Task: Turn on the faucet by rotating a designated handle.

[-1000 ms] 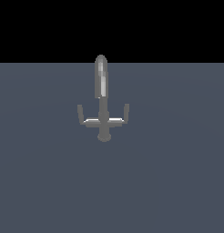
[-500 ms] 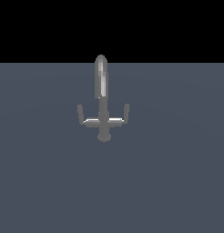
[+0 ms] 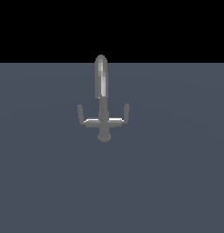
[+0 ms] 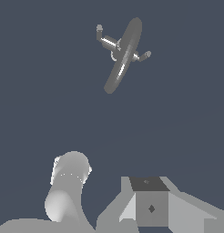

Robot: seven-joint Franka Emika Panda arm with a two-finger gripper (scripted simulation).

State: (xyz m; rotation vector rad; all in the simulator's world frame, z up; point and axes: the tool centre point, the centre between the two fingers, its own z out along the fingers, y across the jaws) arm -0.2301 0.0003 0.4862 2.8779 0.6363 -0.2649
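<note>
Here is the small grey metal faucet (image 3: 103, 102) with its tall round-tipped spout, standing alone on the flat slate-grey counter (image 3: 177, 182), and the arm is nowhere in the exterior view. In the wrist view the pincer (image 4: 150, 207) shows only as a pale blocky body low in the frame beside a rounded white arm link (image 4: 68, 182); the fingertips are out of sight, so I cannot tell whether it is spread or closed. It holds nothing that I can see.

The faucet sits well apart from the pincer, out ahead of it and below, seen from above with the spout lying across the crossbar. The target is the handle (image 3: 83, 116), the short grey upright peg with its thin horizontal arm on the exterior view's left; in the wrist view I cannot say for sure which peg that is.

So this reads as the approach, with nothing turned yet. To do it well, I'd bring the pincer down beside that peg, away from the spout and the matching right-end peg (image 3: 126, 113). Contact low on the peg, pushing across the arm's length, should swing it about the stem. Hitting the spout is the risk here.
</note>
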